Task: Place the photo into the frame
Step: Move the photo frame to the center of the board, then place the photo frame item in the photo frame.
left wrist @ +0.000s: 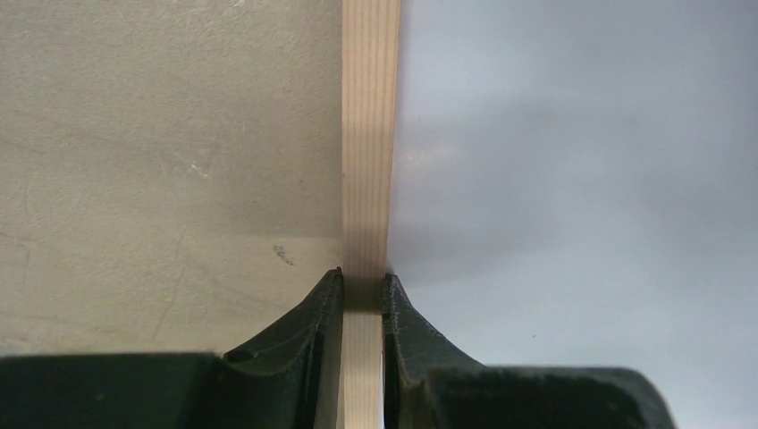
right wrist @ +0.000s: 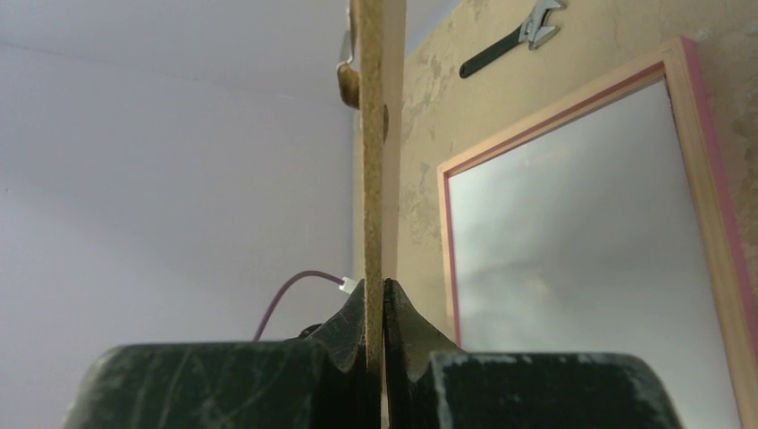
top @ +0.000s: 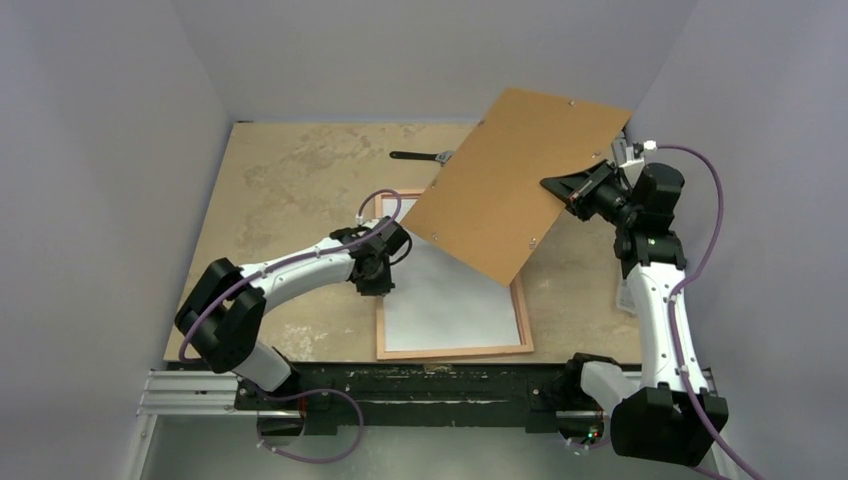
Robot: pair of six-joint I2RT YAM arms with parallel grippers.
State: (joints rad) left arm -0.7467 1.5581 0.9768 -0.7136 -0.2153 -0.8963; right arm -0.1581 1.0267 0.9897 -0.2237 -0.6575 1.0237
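Gripping brown backing board (top: 510, 180) aloft in right end effector (right wrist: 375, 290), pinching frame (left wrist: 368, 134) rail in left end effector (left wrist: 364, 281); then, likely, lowering board squarely.

the brown board (top: 510, 180) hides the frame's (top: 455, 351) far right corner from me. it also covers the wrench's (top: 415, 156) right end.

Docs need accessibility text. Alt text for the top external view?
Right pincer holds a brown board tilted over the far end of the frame, which lies on the table showing plain white inside. Left pincer grips the frame's left rail; a wrench lies beyond.
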